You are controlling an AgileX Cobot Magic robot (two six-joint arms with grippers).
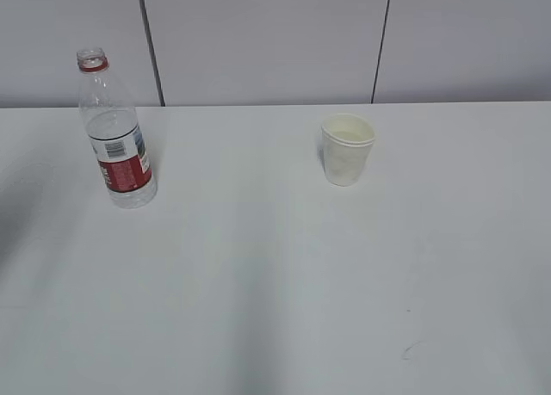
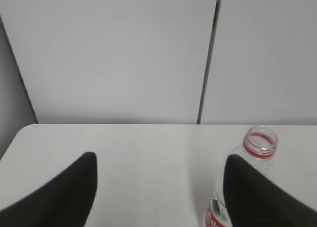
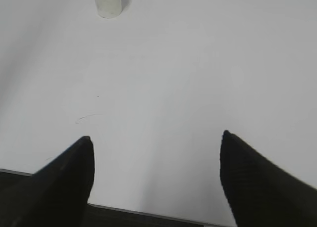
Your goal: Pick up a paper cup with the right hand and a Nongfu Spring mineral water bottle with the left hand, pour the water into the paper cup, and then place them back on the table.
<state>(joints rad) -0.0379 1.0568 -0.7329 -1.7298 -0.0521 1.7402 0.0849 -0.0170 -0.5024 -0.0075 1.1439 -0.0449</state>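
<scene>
The Nongfu Spring mineral water bottle (image 1: 116,137) stands upright and uncapped at the back left of the white table (image 1: 275,274), with clear water in its lower part. In the left wrist view the bottle (image 2: 257,148) rises behind the right finger. My left gripper (image 2: 158,160) is open and empty, wide apart. The paper cup (image 1: 348,149) stands upright at the back middle-right; it shows far off at the top of the right wrist view (image 3: 107,2). My right gripper (image 3: 156,138) is open and empty above the table's near edge. Neither gripper shows in the exterior view.
A grey panelled wall (image 1: 275,42) with dark seams runs behind the table. A faint scratch mark (image 1: 409,350) lies on the tabletop near the front right. The table's front edge (image 3: 148,212) shows under the right gripper.
</scene>
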